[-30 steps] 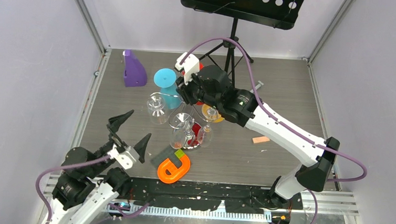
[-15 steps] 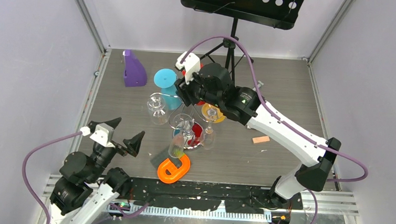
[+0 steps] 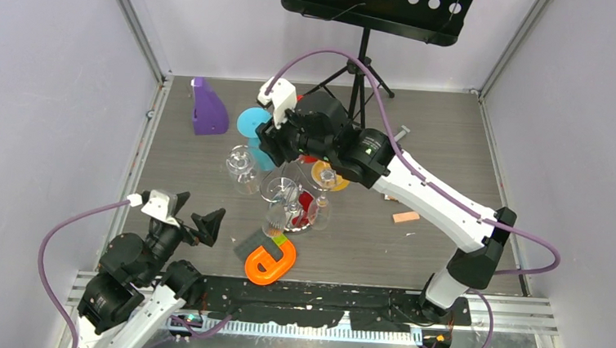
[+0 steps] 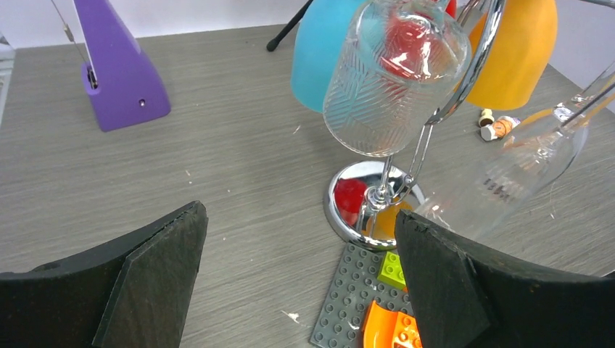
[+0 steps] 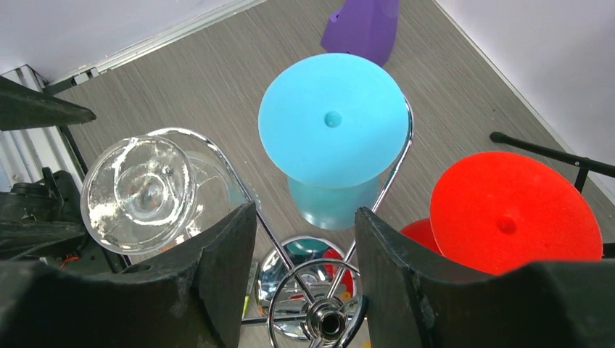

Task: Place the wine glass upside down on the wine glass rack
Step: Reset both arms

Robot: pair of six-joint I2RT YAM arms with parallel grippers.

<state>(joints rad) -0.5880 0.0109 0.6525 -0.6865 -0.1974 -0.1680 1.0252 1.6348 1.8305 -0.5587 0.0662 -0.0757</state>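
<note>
The chrome wine glass rack (image 3: 293, 196) stands mid-table, its round base (image 4: 368, 208) mirror-bright. Several glasses hang upside down from its arms: a patterned clear wine glass (image 4: 391, 80), blue (image 5: 333, 119), red (image 5: 508, 210) and orange (image 4: 518, 51) ones, and a tilted clear one (image 4: 508, 174). My right gripper (image 5: 304, 217) hovers open right above the rack's hub (image 5: 323, 319), with nothing between its fingers. The clear glass (image 5: 149, 192) hangs just left of it. Near the front left, my left gripper (image 4: 299, 217) is wide open and empty, facing the rack.
A purple wedge-shaped object (image 3: 208, 108) stands at the back left. A black tripod music stand (image 3: 364, 55) is behind the rack. A grey stud plate (image 4: 355, 304) with an orange piece (image 3: 270, 261) lies in front of the rack. A small tan block (image 3: 405, 217) lies to the right.
My right gripper has opened wider and shifted left over the rack's top. The left arm drew back toward the front edge and turned, still open.
</note>
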